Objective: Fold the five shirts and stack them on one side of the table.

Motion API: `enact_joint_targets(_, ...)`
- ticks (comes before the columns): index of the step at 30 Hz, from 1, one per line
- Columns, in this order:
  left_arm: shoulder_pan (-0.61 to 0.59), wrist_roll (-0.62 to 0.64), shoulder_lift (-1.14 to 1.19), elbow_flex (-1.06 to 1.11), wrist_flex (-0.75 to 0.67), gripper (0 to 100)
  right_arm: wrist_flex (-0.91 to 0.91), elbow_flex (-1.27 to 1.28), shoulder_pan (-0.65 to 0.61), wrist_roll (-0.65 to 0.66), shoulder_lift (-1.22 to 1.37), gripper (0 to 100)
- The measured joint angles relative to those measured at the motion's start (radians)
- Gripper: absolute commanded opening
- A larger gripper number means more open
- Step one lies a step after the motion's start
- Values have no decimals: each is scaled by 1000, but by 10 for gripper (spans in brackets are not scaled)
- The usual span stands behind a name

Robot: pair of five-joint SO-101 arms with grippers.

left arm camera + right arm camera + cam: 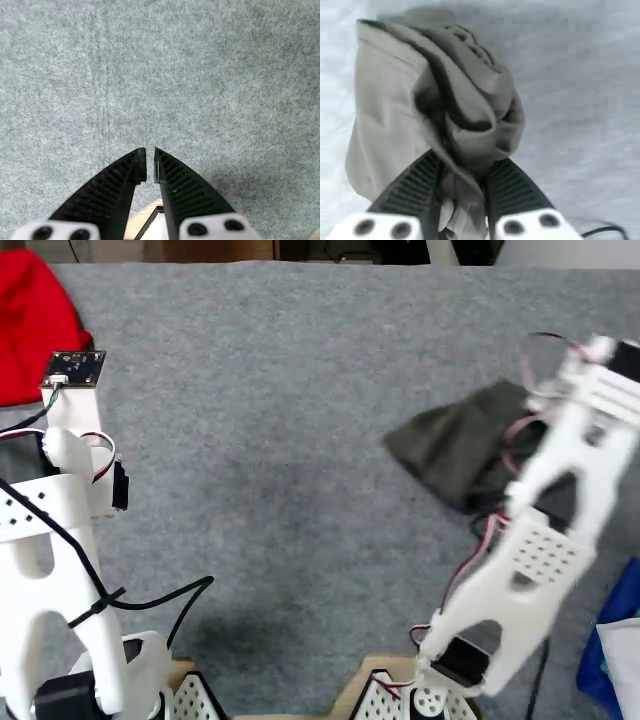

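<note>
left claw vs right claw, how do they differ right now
The left claw is shut with nothing in it, while the right claw is shut on the bunched olive shirt. The left claw hangs over bare grey table, whereas the right claw has cloth heaped in front of it. Both have black ribbed fingers on white mounts.

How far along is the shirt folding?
Done: no folded stack visible. A red shirt lies bunched at the table's far corner, and blue cloth sits at the near edge on the opposite side. In hand: the right hand is clamped on a crumpled olive shirt. The left hand is shut over bare grey mat, holding nothing. Left: seemingly all folding and stacking.
</note>
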Motion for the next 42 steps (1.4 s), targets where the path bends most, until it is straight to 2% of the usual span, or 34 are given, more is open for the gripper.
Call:
enact_joint_targets(10, 0, 0, 0, 0, 0, 50, 0, 0, 367, 261, 0, 5)
enact_joint_targets(17, 0, 0, 0, 0, 0, 50, 0, 0, 529, 402, -25, 5)
enact_joint_targets(30, 0, 0, 0, 0, 0, 50, 0, 0, 735, 591, -239, 5)
enact_joint_targets(35, 0, 0, 0, 0, 0, 50, 2, 0, 793, 615, -238, 5)
enact_joint_targets(42, 0, 0, 0, 0, 0, 50, 2, -23, 799, 617, -238, 5)
